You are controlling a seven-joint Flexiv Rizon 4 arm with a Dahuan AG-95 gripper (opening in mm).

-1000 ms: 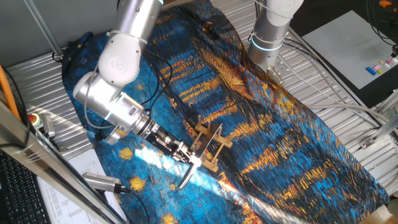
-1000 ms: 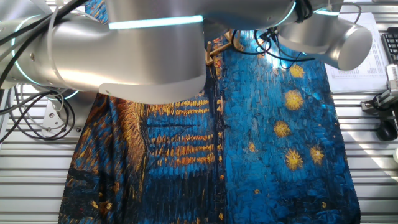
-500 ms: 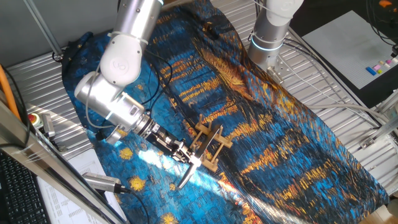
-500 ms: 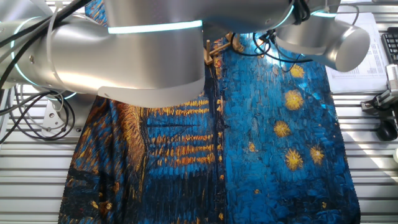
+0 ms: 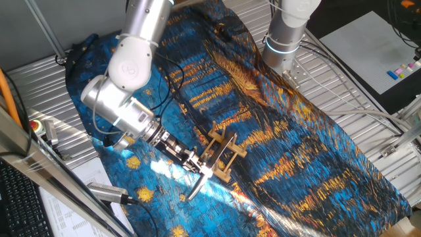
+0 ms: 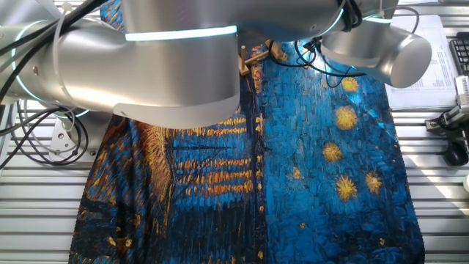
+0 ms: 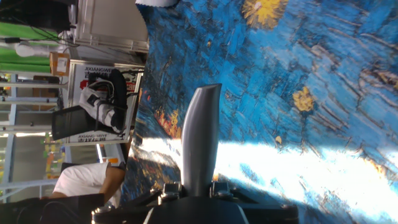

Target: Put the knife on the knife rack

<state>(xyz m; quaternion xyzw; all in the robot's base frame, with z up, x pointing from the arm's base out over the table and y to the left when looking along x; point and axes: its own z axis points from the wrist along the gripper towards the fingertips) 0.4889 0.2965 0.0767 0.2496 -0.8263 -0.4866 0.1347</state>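
Observation:
In one fixed view my gripper [image 5: 198,164] is shut on the knife [image 5: 200,181] beside the near end of the light-brown wooden knife rack [image 5: 225,153]. The silvery handle juts toward the table's front. The thin grey blade runs edge-on along the rack between its pegs. The hand view shows the handle [image 7: 199,134] rising from between my gripper's [image 7: 196,186] two fingers, and the blade and rack are out of sight there. From the other fixed view the arm hides almost everything, leaving only a corner of the rack [image 6: 258,54] showing.
A blue and gold painted cloth [image 5: 296,131] covers the table. A second arm's base [image 5: 284,39] stands at the back. A red stop button [image 5: 36,125] and papers [image 5: 99,191] lie at the left edge. Cables [image 5: 177,92] trail over the cloth.
The arm's elbow has drifted slightly to the right. The gripper, knife and rack look the same as before.

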